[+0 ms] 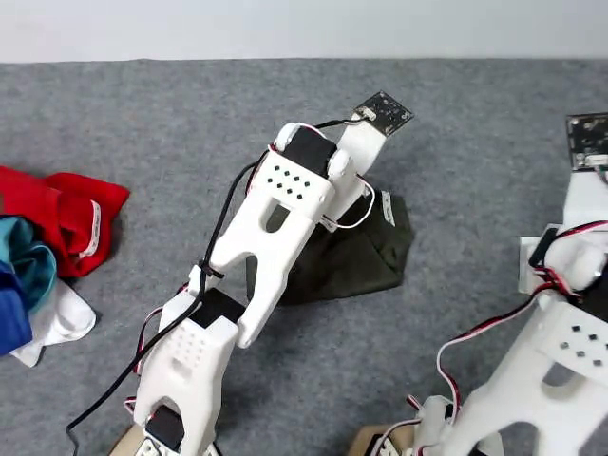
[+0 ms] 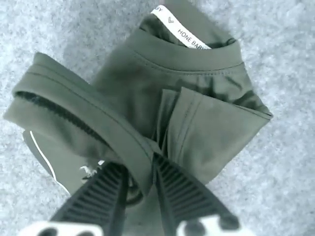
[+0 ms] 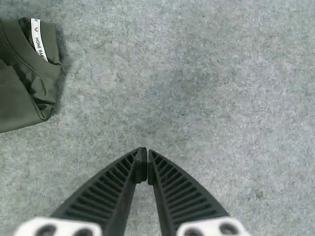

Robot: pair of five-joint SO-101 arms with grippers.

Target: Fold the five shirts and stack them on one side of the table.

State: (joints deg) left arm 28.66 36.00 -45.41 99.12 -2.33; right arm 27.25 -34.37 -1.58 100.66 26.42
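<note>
Red shirt (image 1: 66,214), teal shirt (image 1: 33,266), blue shirt (image 1: 11,318) and white shirt (image 1: 62,318) lie heaped at the left edge of the grey tabletop (image 1: 190,123) in the high view. The dark olive shirt (image 1: 356,252) sits bunched at the middle, under the left arm. The left wrist view adds what that arm hides: the left claw (image 2: 142,179) is clenched on a fold of the olive shirt, while the right claw (image 3: 146,169) is pinched together on nothing above the tabletop, well to the right of its collar.

Grey table (image 1: 171,123) is lying open between the pile of coloured shirts (image 1: 47,247) at the left edge and the dark green shirt (image 1: 370,252) mid-table. The left arm (image 1: 247,237) is hanging over that shirt's near-left side, blocking it; its right flank is facing bare table.
</note>
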